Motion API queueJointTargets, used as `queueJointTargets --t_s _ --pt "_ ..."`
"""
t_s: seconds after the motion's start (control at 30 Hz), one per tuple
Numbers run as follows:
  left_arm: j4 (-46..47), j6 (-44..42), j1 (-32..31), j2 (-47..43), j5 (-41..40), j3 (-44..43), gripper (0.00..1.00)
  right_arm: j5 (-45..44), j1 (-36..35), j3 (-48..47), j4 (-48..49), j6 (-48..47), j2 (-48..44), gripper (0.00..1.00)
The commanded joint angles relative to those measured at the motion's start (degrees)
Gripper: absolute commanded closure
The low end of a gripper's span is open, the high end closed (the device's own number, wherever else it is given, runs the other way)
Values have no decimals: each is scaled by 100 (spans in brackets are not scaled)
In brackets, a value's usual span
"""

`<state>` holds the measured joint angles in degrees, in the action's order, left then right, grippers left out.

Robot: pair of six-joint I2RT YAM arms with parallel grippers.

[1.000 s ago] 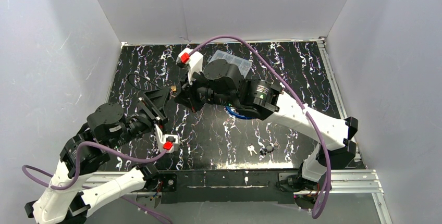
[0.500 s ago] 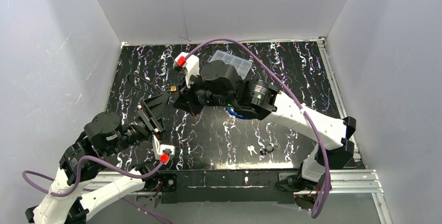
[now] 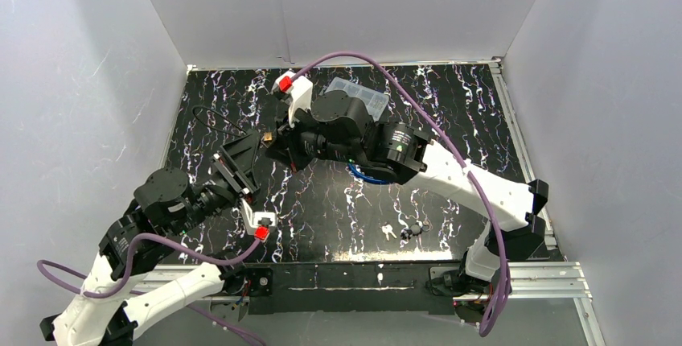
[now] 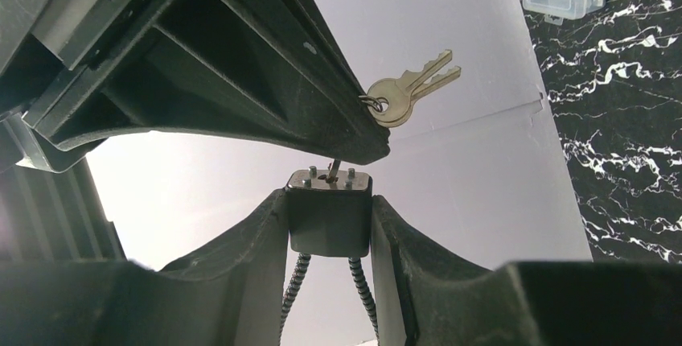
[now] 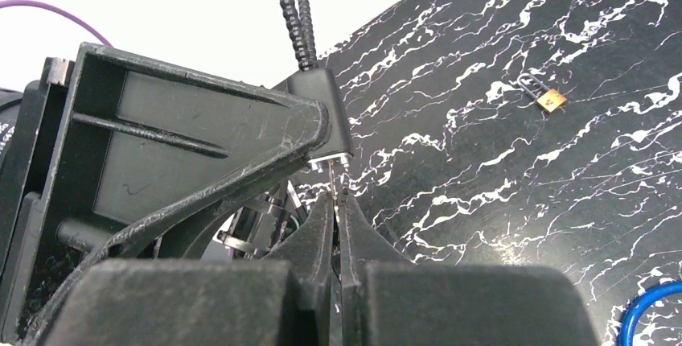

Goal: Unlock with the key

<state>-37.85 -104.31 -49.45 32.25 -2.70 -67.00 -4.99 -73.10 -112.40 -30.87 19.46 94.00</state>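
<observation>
- Your lock (image 4: 330,221) is a small black block with a silvery end face. A black braided cable (image 5: 292,4) runs out of its far end.
- It is up off the table (image 3: 450,121), left of centre, between the two arms.
- Your left gripper (image 4: 328,199) has its jaws partly closed on the block, one finger pressed to each side.
- Your right gripper (image 5: 336,205) has its jaws pinched narrow on the key (image 4: 334,170). The key's blade meets the silvery face at the keyhole; how deep it sits you cannot tell.
- Brass spare keys (image 4: 410,88) hang on a ring just beside the right finger.
- The right finger covers most of the key in the left wrist view. The left finger blocks much of the right wrist view.
- On the table lie a clear plastic box (image 3: 358,92), a blue loop (image 3: 363,174), a small brass padlock (image 5: 550,100) and loose keys (image 3: 389,231), all apart from the lock.
</observation>
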Motion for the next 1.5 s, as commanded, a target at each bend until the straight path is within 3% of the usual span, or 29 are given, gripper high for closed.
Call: queueJointTargets --t_s 0.0,0.37,0.87,1.1,1.27,1.47 --pt "306 -9 -82 217 352 131 100 19 -144 -145 1089 119 165 99" --pt "-200 -185 -82 5 428 195 100 422 -143 -385 713 -215 133 99" --pt "-220 -471 -87 -45 396 297 100 746 -52 -982 183 171 440 99" --pt "-171 -362 -83 -73 488 289 100 726 -18 -671 617 107 349 99" --pt "-202 -385 -82 -220 783 314 100 1112 87 130 1554 85 -63 99" --pt "-344 -666 -82 -291 943 396 100 1536 230 -212 1516 93 62 99"
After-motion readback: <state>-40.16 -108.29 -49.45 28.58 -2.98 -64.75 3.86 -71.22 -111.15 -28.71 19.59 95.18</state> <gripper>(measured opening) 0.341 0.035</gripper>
